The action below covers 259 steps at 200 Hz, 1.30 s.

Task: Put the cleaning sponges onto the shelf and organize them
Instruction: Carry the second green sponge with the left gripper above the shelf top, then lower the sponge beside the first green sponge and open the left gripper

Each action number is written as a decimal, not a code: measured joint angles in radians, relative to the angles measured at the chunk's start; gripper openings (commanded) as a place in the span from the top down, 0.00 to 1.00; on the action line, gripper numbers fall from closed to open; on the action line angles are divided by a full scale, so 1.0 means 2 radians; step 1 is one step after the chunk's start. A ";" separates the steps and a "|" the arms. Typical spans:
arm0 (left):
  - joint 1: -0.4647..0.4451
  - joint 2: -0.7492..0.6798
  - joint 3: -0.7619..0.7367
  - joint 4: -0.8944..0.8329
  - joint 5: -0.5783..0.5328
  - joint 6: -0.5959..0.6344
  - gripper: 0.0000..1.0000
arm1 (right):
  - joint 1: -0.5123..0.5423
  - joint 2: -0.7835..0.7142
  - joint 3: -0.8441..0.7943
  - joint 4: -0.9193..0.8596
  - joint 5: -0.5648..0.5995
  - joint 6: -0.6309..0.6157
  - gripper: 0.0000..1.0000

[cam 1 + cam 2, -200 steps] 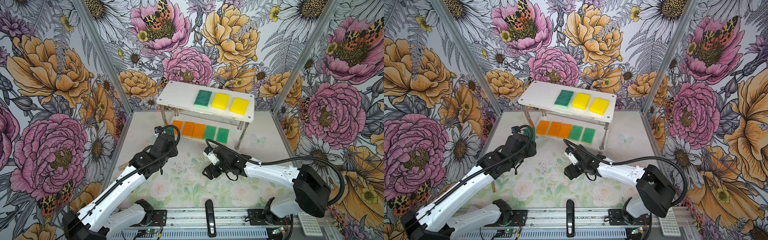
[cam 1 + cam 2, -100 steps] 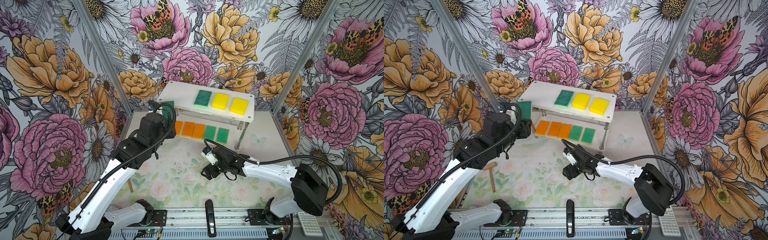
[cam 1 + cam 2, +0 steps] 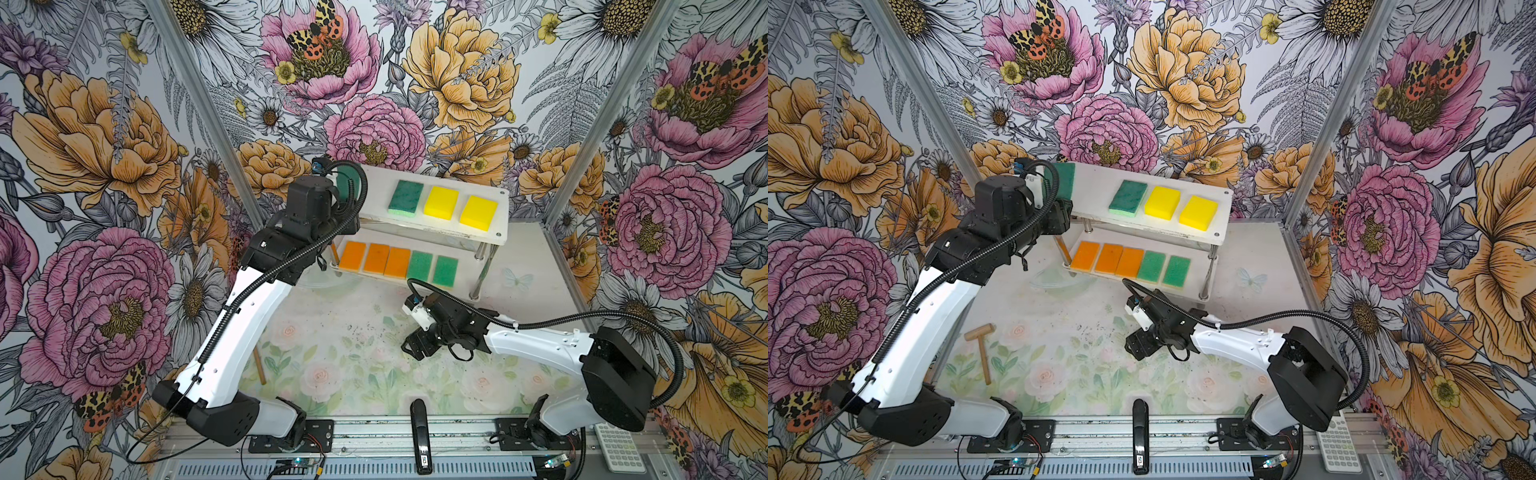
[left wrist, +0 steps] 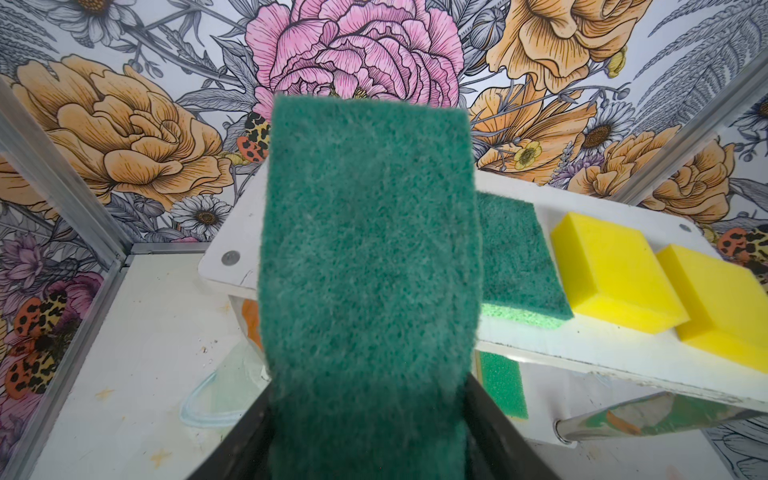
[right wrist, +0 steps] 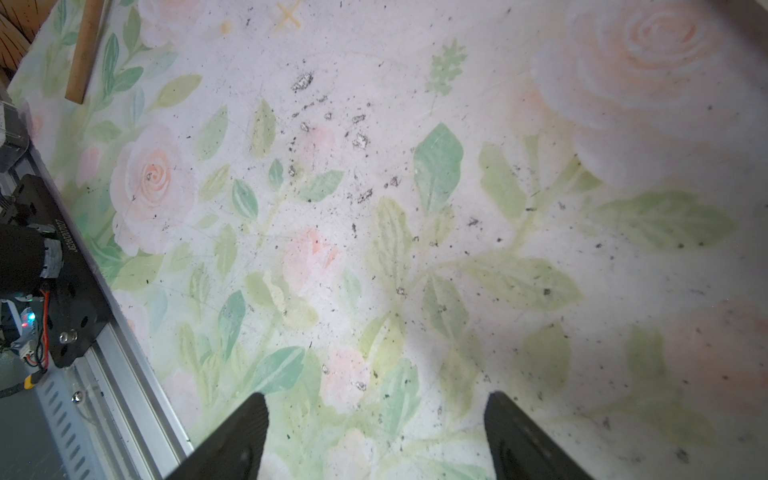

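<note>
My left gripper (image 4: pixel 368 436) is shut on a dark green sponge (image 4: pixel 368 270) and holds it on end at the left end of the shelf's (image 3: pixel 374 195) top board, as both top views show (image 3: pixel 1064 180). That board carries another dark green sponge (image 3: pixel 405 198) and two yellow sponges (image 3: pixel 443 202) (image 3: pixel 478 212). Three orange sponges (image 3: pixel 376 258) and two light green sponges (image 3: pixel 432 269) lie in a row on the lower board. Low over the floral mat, in front of the shelf, my right gripper (image 5: pixel 376 432) (image 3: pixel 411 348) stands open with nothing between its fingers.
A wooden mallet (image 3: pixel 982 349) lies on the mat at the front left, partly under my left arm. A black stapler-like object (image 3: pixel 419 436) sits on the front rail and a white keypad (image 3: pixel 619 446) at the front right. Flowered walls close in on three sides.
My left arm has risen and swung back, carrying the dark green sponge up to the left end of the top board. The right gripper has barely shifted.
</note>
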 measured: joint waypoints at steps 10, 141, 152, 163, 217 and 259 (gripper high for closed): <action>0.007 0.012 0.012 0.000 0.014 0.001 0.40 | 0.001 0.000 0.000 0.000 0.000 0.000 0.16; 0.026 0.182 0.169 -0.050 0.082 0.018 0.40 | 0.002 -0.025 -0.015 0.000 0.008 0.003 0.16; 0.026 0.192 0.179 -0.058 0.082 0.020 0.40 | 0.002 -0.028 -0.017 0.000 0.009 0.003 0.16; 0.026 0.200 0.189 -0.064 0.082 0.022 0.40 | 0.002 -0.030 -0.017 0.000 0.010 0.003 0.16; 0.026 0.229 0.213 -0.082 0.067 0.028 0.36 | 0.002 -0.030 -0.017 0.000 0.011 0.003 0.16; 0.026 0.231 0.214 -0.088 0.055 0.035 0.30 | 0.002 -0.030 -0.017 0.000 0.011 0.003 0.16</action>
